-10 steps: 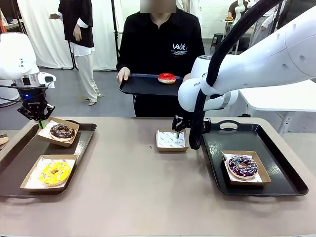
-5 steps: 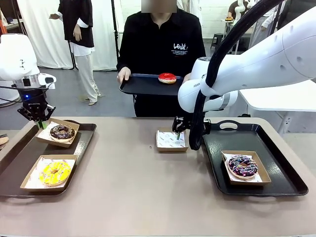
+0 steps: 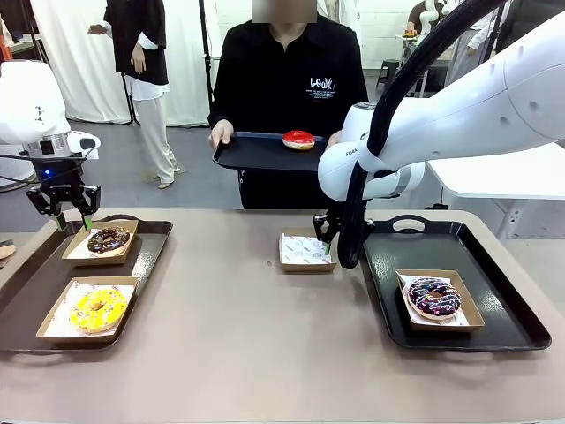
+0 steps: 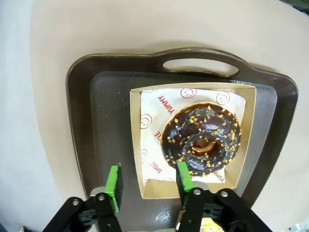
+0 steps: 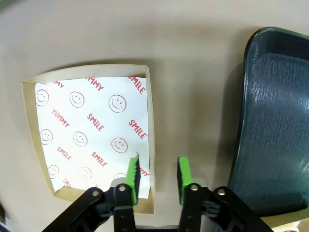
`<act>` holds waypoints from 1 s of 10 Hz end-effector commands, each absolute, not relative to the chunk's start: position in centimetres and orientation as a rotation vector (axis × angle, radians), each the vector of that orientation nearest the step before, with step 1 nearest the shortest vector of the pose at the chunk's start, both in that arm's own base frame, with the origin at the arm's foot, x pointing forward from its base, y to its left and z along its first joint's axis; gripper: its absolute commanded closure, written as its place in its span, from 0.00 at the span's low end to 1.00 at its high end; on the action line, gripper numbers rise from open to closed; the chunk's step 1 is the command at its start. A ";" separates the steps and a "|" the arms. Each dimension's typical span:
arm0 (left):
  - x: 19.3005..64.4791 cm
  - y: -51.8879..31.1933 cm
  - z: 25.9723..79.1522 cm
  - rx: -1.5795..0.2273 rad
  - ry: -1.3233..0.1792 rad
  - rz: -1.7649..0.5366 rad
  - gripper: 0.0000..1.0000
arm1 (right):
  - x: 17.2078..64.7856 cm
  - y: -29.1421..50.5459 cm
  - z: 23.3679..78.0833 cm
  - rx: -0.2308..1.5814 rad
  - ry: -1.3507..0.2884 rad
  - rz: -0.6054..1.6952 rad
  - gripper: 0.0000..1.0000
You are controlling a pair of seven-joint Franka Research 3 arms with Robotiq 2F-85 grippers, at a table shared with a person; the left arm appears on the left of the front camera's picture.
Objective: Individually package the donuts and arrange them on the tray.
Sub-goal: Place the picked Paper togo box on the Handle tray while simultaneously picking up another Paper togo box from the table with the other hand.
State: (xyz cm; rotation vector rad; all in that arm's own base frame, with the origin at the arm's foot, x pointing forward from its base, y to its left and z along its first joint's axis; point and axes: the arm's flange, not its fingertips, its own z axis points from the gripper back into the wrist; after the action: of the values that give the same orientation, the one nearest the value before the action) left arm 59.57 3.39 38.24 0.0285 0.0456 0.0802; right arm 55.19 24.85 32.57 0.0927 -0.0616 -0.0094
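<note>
Straddling the wall of an empty box, your right gripper has jaws parted, nothing gripped, likely readying to grip the box itself. Your left gripper hangs released above the boxed chocolate donut.

Glossy chocolate donut with rough nut crumbs sits on printed paper in a matt cardboard box. The dark plastic tray is pebbled, its rim smooth. The table looks matt.
</note>
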 end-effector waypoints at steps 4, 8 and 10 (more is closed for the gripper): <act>59.5 4.1 38.6 0.023 0.042 0.053 0.00 | 55.9 24.7 32.7 0.112 -0.038 -0.013 1.00; 59.1 4.2 38.7 0.000 0.044 0.038 0.00 | 56.1 24.6 32.8 0.105 -0.034 -0.077 1.00; 57.1 5.7 40.0 -0.194 0.069 0.040 0.00 | 55.2 24.6 34.7 0.107 -0.027 -0.070 1.00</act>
State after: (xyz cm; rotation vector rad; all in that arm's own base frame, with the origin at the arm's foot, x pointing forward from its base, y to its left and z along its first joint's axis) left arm 58.89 4.22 39.00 -0.0665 0.0488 0.0474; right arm 55.58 24.43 33.39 0.0915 -0.0491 -0.0479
